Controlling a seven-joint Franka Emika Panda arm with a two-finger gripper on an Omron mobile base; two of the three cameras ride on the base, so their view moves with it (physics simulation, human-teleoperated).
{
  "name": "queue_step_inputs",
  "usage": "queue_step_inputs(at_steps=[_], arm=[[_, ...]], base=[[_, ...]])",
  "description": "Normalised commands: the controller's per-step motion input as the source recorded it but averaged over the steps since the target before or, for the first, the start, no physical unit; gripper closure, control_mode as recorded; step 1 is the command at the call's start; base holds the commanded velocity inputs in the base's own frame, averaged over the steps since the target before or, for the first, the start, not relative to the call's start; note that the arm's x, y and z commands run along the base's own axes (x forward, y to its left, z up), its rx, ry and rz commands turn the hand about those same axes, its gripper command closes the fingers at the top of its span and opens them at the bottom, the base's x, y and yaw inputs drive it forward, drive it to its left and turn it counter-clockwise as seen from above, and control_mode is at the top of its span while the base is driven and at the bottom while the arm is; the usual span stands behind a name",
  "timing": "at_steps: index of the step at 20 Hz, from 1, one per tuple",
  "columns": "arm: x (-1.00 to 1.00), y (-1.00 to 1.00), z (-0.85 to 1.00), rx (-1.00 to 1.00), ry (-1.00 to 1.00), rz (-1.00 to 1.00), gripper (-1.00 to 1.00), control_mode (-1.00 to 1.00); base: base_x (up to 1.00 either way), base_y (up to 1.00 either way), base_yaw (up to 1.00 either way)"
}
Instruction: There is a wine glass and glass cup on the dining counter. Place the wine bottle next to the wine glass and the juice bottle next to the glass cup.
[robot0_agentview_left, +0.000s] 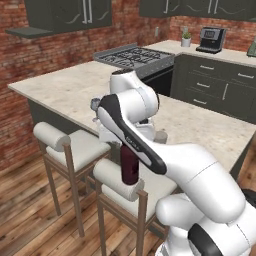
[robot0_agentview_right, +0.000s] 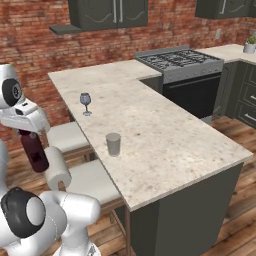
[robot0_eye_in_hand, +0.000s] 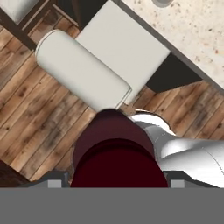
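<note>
My gripper is shut on the juice bottle, a stout dark maroon bottle hanging upright below the hand. It hangs off the dining counter, above the cushioned stools, left of the counter's edge. From the left base view the juice bottle hangs under my gripper over a stool's roll. The hand view looks down on the juice bottle's cap between the fingertips. The wine glass stands near the counter's stool-side edge. The glass cup stands farther along that edge. The wine bottle is out of view.
Two cushioned bar stools stand along the counter's side beneath the bottle. A stove adjoins the counter's far end. A coffee machine and a small plant sit on the wall counter. Wooden floor lies below.
</note>
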Motion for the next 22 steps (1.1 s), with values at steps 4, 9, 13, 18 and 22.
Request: queue_step_inputs(at_steps=[4,9,13,18,22], arm=[[-0.12,-0.47,0.26,0.00,-0.08,-0.06,1.00,-1.00],[-0.01,-0.54,0.04,0.00,-0.03,-0.07,1.00,-1.00],[0.00,-0.58,-0.01,0.00,-0.13,-0.01,1.00,-1.00],[0.06,-0.56,-0.04,-0.01,-0.08,0.00,1.00,-1.00],[0.15,-0.54,-0.02,0.00,-0.01,0.00,1.00,-1.00]], base=[[0.00,0.00,0.00],[0.00,0.00,0.00],[0.00,0.00,0.00],[0.00,0.00,0.00],[0.00,0.00,0.00]])
